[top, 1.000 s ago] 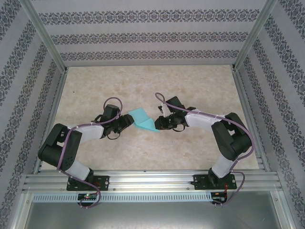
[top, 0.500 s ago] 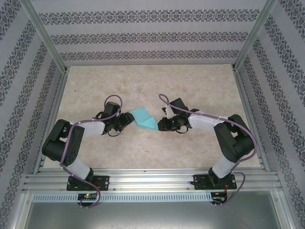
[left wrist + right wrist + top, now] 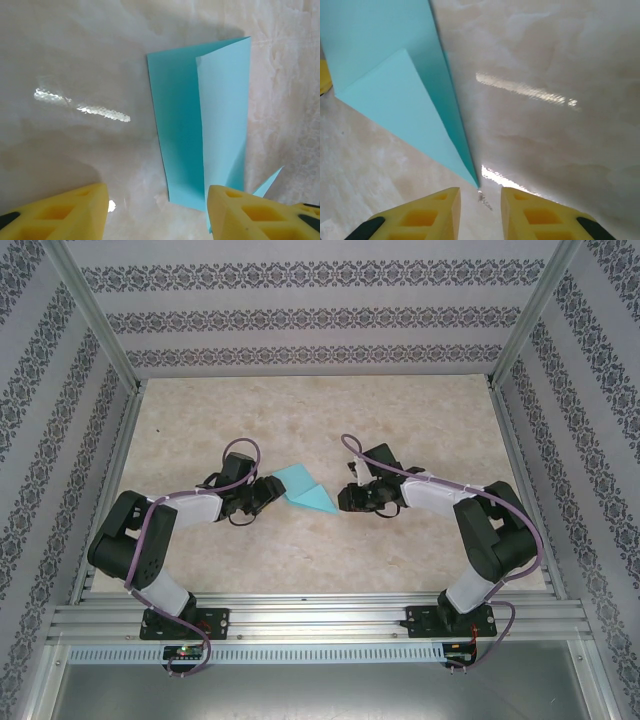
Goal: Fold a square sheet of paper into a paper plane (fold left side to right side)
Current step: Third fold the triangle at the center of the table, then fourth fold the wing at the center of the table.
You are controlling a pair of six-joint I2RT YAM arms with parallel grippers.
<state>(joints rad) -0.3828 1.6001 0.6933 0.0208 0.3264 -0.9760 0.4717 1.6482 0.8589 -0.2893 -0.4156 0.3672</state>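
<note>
The light turquoise sheet of paper lies folded on the table between the two arms, with layered flaps and a sharp point towards the right. My left gripper stands open at its left end. In the left wrist view the paper runs up from between the yellow fingers, and the right finger overlaps its near edge. My right gripper sits just off the point, its jaws a little apart. In the right wrist view the paper's tip ends just ahead of the gripper, with nothing between the fingers.
The marbled beige table is walled by patterned panels and aluminium posts. An aluminium rail carrying both arm bases runs along the near edge.
My right gripper has drawn back to the right, off the paper's point, and its jaws have parted a little. The left gripper and the paper have barely shifted.
</note>
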